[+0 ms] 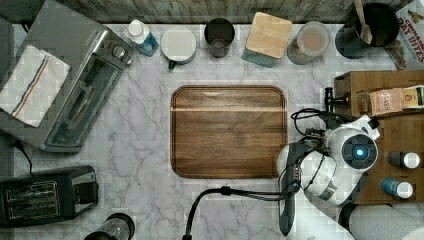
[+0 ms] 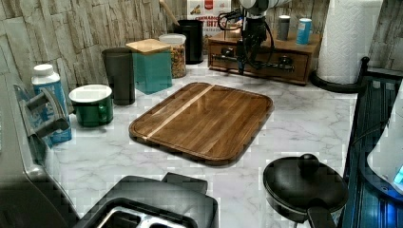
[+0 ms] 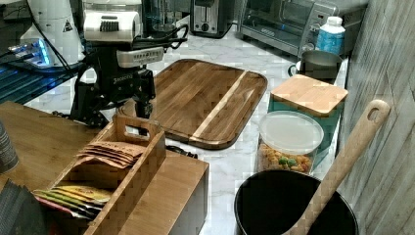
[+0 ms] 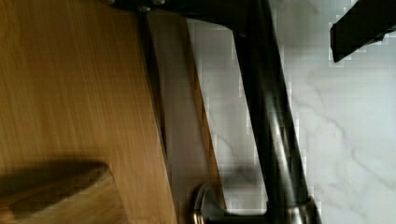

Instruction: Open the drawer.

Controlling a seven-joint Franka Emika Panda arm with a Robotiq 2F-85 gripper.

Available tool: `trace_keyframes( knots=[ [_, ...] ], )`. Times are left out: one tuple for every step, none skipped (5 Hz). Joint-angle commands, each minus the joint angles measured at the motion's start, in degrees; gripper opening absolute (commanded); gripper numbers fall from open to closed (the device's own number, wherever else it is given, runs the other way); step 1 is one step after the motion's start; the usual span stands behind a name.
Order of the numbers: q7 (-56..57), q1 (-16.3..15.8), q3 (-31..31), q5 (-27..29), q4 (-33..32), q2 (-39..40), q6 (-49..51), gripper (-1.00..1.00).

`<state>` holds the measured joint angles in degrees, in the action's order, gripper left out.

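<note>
The drawer [image 2: 295,67] is the brown wooden front of a low cabinet [image 1: 400,131] at the top view's right edge. Its long black bar handle [image 2: 271,64] sits on two knobbed mounts. My gripper [image 2: 244,64] hangs straight down over the handle's left part in the left view. In the wrist view the handle bar [image 4: 273,116] runs between my fingers. One fingertip [image 4: 359,28] stands apart from the bar with marble showing between them, so the gripper is open around the handle. The drawer front [image 4: 184,116] looks close against the cabinet.
A wooden cutting board [image 1: 228,131] lies mid-counter beside the cabinet. A tea-bag caddy [image 1: 390,100] and two bottles [image 1: 402,160] stand on the cabinet top. A paper towel roll [image 2: 349,40] is beside it. Canisters [image 1: 269,37] line the back wall; a toaster oven [image 1: 75,95] is far left.
</note>
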<state>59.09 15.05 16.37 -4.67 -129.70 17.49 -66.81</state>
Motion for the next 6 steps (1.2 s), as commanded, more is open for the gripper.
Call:
trace_keyframes(
  knots=[
    [-5.61, -4.18, 0.13, -1.94, -4.38, -4.72, -0.84, 1.00],
    [-7.20, -5.14, 0.63, -5.04, -3.93, -6.65, 2.74, 1.00],
    [-9.30, -4.63, -0.15, -8.70, -3.75, -7.72, 3.96, 1.00],
    [-7.24, -4.88, 0.63, -8.16, -3.46, -5.55, 0.82, 1.00],
    [-1.38, -1.66, -1.84, -2.82, -1.51, -1.27, -1.45, 1.00],
    [2.15, 0.03, -3.27, -0.12, -0.58, 0.08, -0.31, 1.00]
  ],
)
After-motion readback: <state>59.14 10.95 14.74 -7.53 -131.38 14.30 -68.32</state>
